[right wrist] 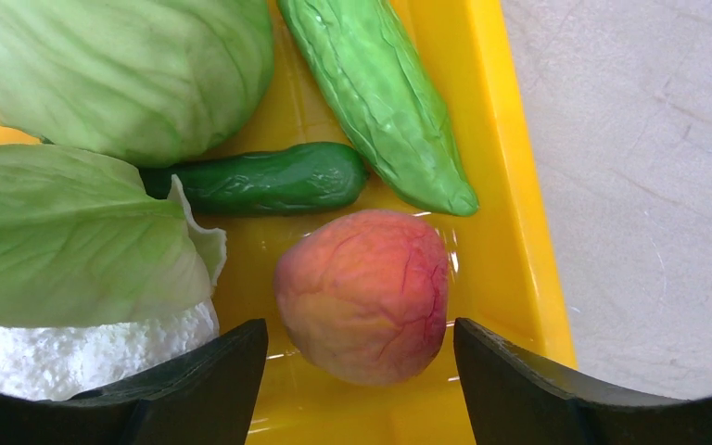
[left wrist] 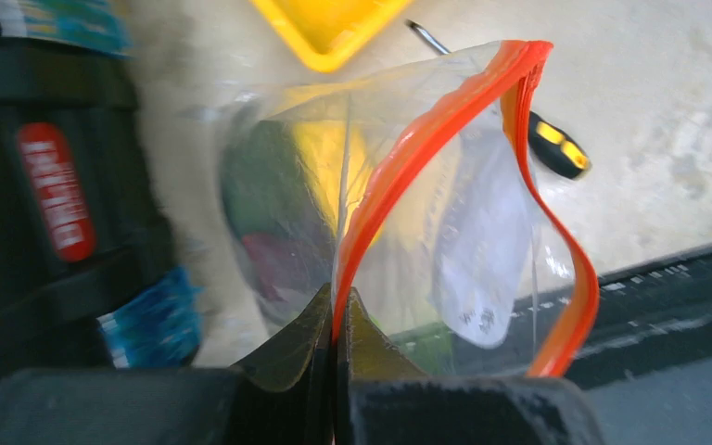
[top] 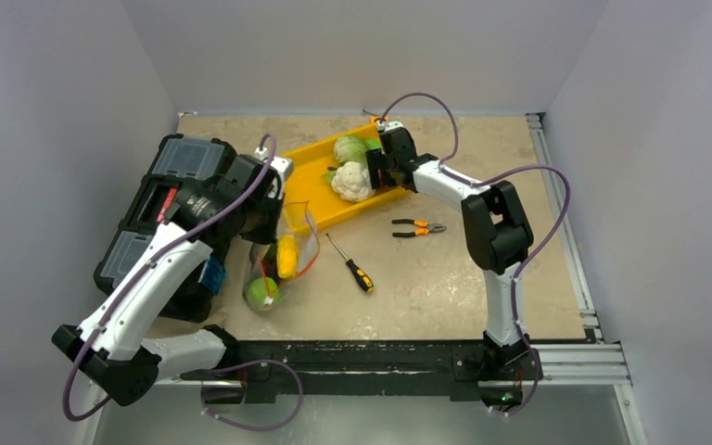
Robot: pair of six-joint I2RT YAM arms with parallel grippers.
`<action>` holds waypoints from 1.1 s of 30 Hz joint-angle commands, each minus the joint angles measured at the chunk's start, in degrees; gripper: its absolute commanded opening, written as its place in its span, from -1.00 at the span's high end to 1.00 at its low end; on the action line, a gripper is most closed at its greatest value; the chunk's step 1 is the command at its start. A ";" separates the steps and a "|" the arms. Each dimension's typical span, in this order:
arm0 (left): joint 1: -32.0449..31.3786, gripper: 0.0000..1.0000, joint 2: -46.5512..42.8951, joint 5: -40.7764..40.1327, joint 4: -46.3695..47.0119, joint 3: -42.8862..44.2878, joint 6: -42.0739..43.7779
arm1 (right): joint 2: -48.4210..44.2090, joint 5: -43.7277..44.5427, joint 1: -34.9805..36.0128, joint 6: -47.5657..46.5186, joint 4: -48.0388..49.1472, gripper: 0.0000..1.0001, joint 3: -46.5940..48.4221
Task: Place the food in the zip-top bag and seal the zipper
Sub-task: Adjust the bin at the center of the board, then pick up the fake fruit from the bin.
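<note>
Food is split between two places. The corn (top: 287, 255) and lime (top: 261, 292) lie inside the zip-top bag (top: 283, 260), left of centre. The cabbage (top: 350, 148), cauliflower (top: 352, 183) and an orange-red fruit (right wrist: 363, 295) sit in the yellow tray (top: 311, 167) at the far middle, with two long green pieces beside them.

My right gripper (right wrist: 360, 324) hangs over the tray's right end, jaws spread wide to either side of the fruit and not yet touching it. I judge the fruit to be light, hard and matt, with wrinkled skin, and its rounded shape could squirt sideways. I would close across its widest middle, squarely and gently. The tray wall is just beside it on the right, so that finger has little room.

My left gripper (left wrist: 336, 324) has its jaws pressed together on the zipper (left wrist: 426, 139), pinching one lip so the mouth gapes. The film looks thin, floppy and slippery. The strip is the only stiff part, so it is the right place to hold, though one pinch point lets the mouth sag.

A screwdriver (top: 352, 264) and pliers (top: 417, 227) lie on the table near the tray.
</note>
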 commanded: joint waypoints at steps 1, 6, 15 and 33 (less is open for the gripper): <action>0.12 1.00 3.05 18.09 11.62 -4.63 -5.75 | 0.22 -1.73 -0.15 -1.01 4.12 -0.48 1.64; 0.02 1.00 3.90 23.10 17.65 -7.23 -8.60 | 0.27 -2.92 -0.41 -1.17 8.29 -0.41 -0.84; 0.12 1.00 1.26 19.70 17.11 -7.08 -8.19 | -0.09 -3.11 -0.42 0.34 11.31 -0.02 -3.10; 1.39 1.00 -1.23 11.17 13.17 -5.47 -2.35 | -5.68 -1.05 -0.43 0.46 9.38 0.91 -4.09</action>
